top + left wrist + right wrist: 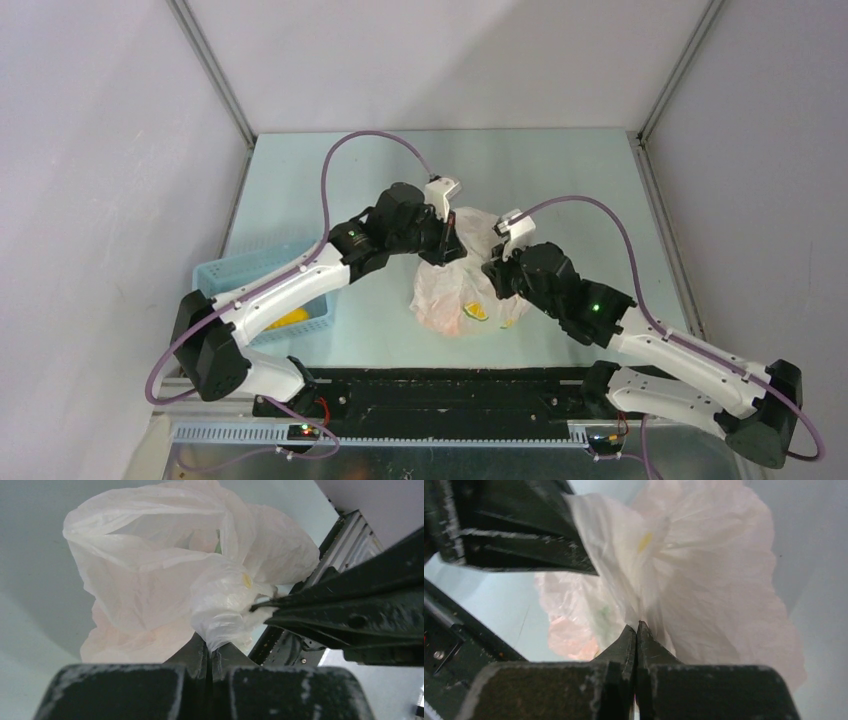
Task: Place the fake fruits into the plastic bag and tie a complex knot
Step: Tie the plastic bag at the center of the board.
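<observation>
The white plastic bag (462, 290) sits mid-table, bulging with fake fruits seen dimly through it: a peach-pink one (569, 635) and an orange one (445, 320). My left gripper (447, 243) is shut on a twisted white handle tail (220, 625) at the bag's neck (215, 580). My right gripper (497, 262) is shut on another bunched fold of the bag (644, 595) close beside it. The two grippers nearly meet above the bag. The knot itself is not clearly visible in the bunched plastic.
A light blue slatted basket (222, 275) stands at the left, under my left arm, with a yellow fruit (287, 319) inside. A black rail (450, 392) runs along the near edge. White walls enclose the table.
</observation>
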Action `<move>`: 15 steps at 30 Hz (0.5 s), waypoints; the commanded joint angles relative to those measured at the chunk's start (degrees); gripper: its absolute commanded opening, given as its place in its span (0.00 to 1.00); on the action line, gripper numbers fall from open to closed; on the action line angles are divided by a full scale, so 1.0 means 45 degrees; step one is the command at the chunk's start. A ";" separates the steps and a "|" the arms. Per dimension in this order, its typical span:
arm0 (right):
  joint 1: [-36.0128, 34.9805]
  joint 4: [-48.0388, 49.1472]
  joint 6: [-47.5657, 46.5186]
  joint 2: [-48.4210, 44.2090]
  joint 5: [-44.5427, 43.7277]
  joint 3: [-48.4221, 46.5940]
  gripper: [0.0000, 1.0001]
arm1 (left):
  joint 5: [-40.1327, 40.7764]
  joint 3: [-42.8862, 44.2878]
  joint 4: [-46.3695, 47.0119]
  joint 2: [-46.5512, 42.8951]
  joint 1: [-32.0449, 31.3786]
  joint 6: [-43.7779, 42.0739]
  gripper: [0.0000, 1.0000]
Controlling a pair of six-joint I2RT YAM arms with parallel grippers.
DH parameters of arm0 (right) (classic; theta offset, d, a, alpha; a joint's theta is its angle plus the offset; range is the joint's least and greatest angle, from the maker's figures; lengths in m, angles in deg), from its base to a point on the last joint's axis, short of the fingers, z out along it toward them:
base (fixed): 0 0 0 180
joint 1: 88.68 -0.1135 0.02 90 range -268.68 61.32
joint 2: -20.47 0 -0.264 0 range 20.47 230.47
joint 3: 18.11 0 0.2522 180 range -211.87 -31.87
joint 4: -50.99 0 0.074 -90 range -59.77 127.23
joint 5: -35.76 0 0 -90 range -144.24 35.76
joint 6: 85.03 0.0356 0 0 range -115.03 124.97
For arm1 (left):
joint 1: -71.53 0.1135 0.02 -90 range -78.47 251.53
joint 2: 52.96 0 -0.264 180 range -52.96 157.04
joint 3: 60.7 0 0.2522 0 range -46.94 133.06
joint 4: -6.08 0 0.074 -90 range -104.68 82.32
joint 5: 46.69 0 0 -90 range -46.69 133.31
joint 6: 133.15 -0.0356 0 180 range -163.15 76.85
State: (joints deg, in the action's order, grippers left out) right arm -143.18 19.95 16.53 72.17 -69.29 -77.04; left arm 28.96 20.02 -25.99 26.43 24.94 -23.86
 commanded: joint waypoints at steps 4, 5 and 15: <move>0.1111 0.1545 0.0031 0.0050 0.0312 0.0484 0.00 | -0.1054 -0.0717 0.2211 -0.0585 0.0429 0.0894 0.00; 0.1177 0.1667 0.0060 0.0013 0.0374 0.0485 0.00 | -0.1051 -0.0757 0.2241 -0.0596 0.0426 0.0891 0.00; 0.1228 0.0377 0.2976 -0.2533 0.1070 0.0486 0.61 | -0.0317 -0.1291 0.2645 -0.0701 0.0430 0.0886 0.00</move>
State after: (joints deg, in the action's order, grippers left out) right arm -137.93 23.56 21.92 66.32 -65.94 -74.61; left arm 26.23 15.16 -18.05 25.67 26.58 -20.63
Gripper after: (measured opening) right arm 0.553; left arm 0.017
